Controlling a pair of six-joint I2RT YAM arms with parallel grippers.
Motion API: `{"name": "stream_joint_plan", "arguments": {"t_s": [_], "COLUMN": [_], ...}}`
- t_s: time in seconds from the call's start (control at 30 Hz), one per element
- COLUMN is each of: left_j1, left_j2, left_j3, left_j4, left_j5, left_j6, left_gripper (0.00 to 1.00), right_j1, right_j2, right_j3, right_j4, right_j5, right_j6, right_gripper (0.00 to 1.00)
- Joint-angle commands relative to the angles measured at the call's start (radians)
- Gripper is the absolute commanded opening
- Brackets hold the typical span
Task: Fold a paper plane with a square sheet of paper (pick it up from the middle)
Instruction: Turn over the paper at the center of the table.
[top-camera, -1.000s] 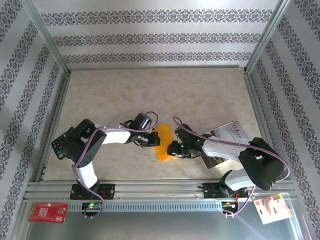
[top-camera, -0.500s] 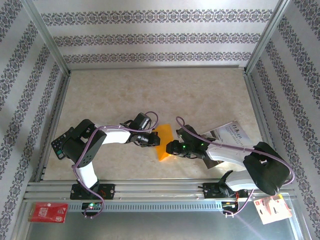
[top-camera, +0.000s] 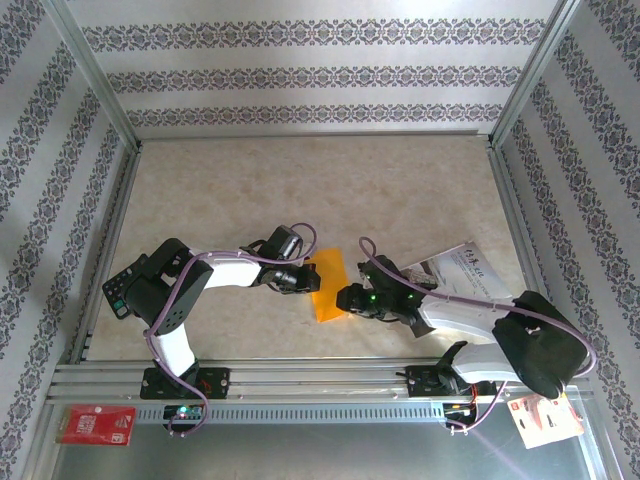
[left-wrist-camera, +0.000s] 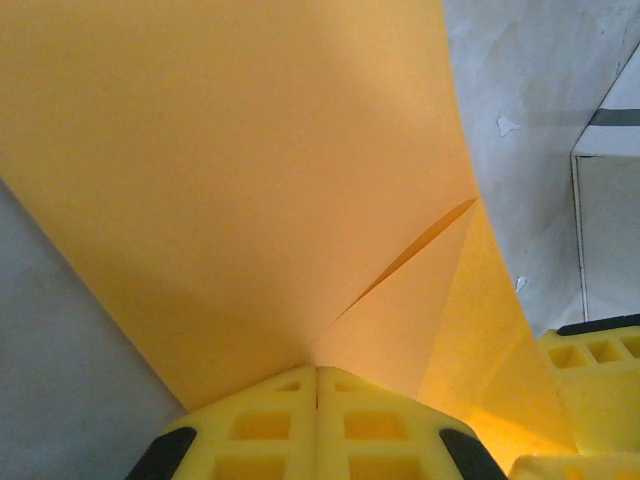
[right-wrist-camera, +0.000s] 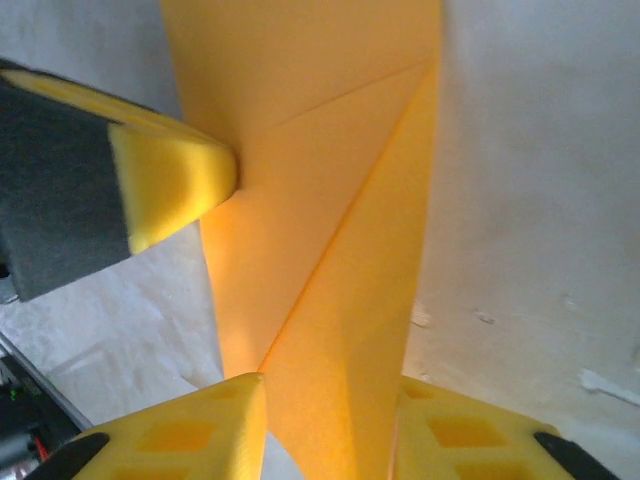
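The square sheet of paper (top-camera: 328, 288) is bright orange, partly folded, and held between my two grippers near the table's front middle. My left gripper (top-camera: 305, 280) is shut on its left edge. In the left wrist view the fingertips (left-wrist-camera: 318, 372) pinch the paper (left-wrist-camera: 250, 170), where a diagonal crease runs out from the pinch. My right gripper (top-camera: 346, 298) is at the paper's right side. In the right wrist view its fingers stand apart (right-wrist-camera: 330, 382), with a raised folded flap of the paper (right-wrist-camera: 330, 200) between them. The left gripper's finger (right-wrist-camera: 170, 185) presses the paper from the left.
A glossy printed sheet (top-camera: 462, 270) lies under my right arm and also shows as the printed sheet (left-wrist-camera: 610, 230) in the left wrist view. A red card (top-camera: 95, 424) and a white packet (top-camera: 545, 415) lie outside the front rail. Metal frame rails (top-camera: 110, 230) border the table.
My right arm's elbow has swung right and lower, while its gripper stays at the paper's right edge. The left arm and the paper have hardly moved.
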Motion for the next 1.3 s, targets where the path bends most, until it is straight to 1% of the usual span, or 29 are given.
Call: {"name": "stream_joint_plan", "arguments": {"t_s": [0.0,0.17,0.43,0.47,0.53,0.6,0.73,0.8,0.87,0.93,1.03,1.1,1.2,1.27], "left_j1": [0.007,0.007,0.007,0.006,0.006,0.006,0.015,0.04,0.083,0.132,0.199,0.242,0.294,0.322], "left_j2": [0.044,0.046,0.041,0.036,0.023,-0.002,-0.059,-0.099,-0.14,-0.178,-0.228,-0.258,-0.3,-0.321], "left_j3": [-0.014,-0.015,0.003,0.008,0.032,0.061,0.113,0.117,0.101,0.081,0.066,0.058,0.022,-0.006], "left_j4": [-0.068,-0.066,-0.052,-0.037,-0.028,-0.025,-0.021,-0.006,0.034,0.046,0.005,-0.046,-0.076,-0.078], "left_j5": [-0.043,-0.04,-0.017,-0.002,0.023,0.041,0.074,0.091,0.111,0.122,0.106,0.076,0.034,0.022], "left_j6": [0.019,0.021,0.01,0.001,-0.011,-0.021,-0.045,-0.074,-0.11,-0.127,-0.111,-0.097,-0.106,-0.122], "left_gripper": [0.0,0.0,0.01,0.04,0.11,0.21,0.37,0.4,0.42,0.43,0.44,0.45,0.45,0.45], "right_j1": [0.012,0.026,0.034,0.035,0.032,0.021,-0.029,-0.073,-0.112,-0.125,-0.084,-0.025,0.073,0.132], "right_j2": [-0.041,-0.07,-0.09,-0.09,-0.092,-0.092,-0.116,-0.133,-0.14,-0.129,-0.076,-0.023,0.069,0.129], "right_j3": [-0.021,-0.043,-0.05,-0.047,-0.038,-0.018,0.048,0.105,0.18,0.275,0.432,0.523,0.612,0.646], "right_j4": [0.006,0.006,-0.001,-0.007,-0.019,-0.051,-0.181,-0.284,-0.41,-0.551,-0.746,-0.829,-0.881,-0.876], "right_j5": [0.061,0.109,0.142,0.146,0.149,0.141,0.118,0.096,0.079,0.099,0.188,0.254,0.322,0.334], "right_j6": [0.051,0.081,0.085,0.08,0.065,0.037,-0.058,-0.139,-0.238,-0.356,-0.499,-0.558,-0.591,-0.588], "right_gripper": [0.31,0.21,0.02,0.0,0.0,0.0,0.0,0.0,0.0,0.0,0.0,0.0,0.0,0.0]}}
